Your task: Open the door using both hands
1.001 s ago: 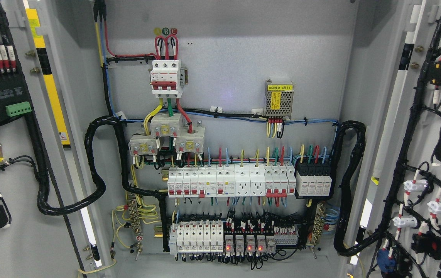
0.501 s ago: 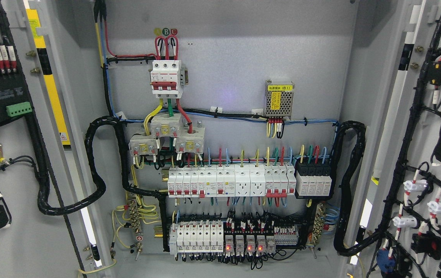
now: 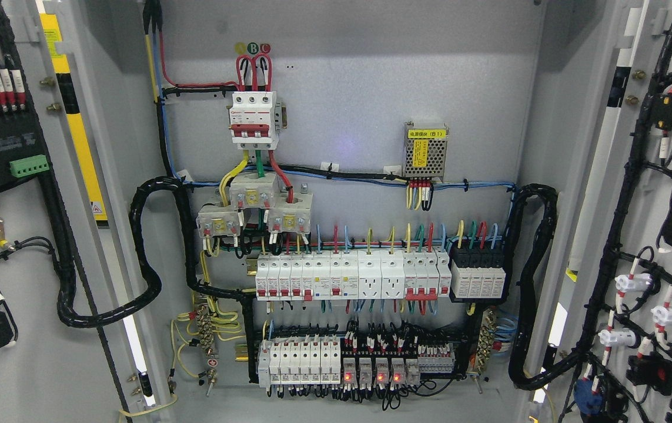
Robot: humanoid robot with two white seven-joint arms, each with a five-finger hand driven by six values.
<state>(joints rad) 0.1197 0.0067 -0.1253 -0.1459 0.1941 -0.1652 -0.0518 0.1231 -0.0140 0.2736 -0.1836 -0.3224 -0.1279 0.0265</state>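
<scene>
Already both grey steel cabinet doors stand swung wide, the left door [image 3: 24, 364] and right door [image 3: 641, 194] flanking the wired backplate [image 3: 347, 76]; neither robot hand shows, so their state is unknowable; judging by this, simply withdraw clear of the black cable loops [image 3: 147, 282]

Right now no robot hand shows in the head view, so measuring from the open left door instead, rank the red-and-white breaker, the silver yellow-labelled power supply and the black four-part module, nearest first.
1. Red-and-white breaker, upper left of the back panel, nearest the left door.
2. Silver power supply, upper right.
3. Black four-part module, right end of middle row.
</scene>
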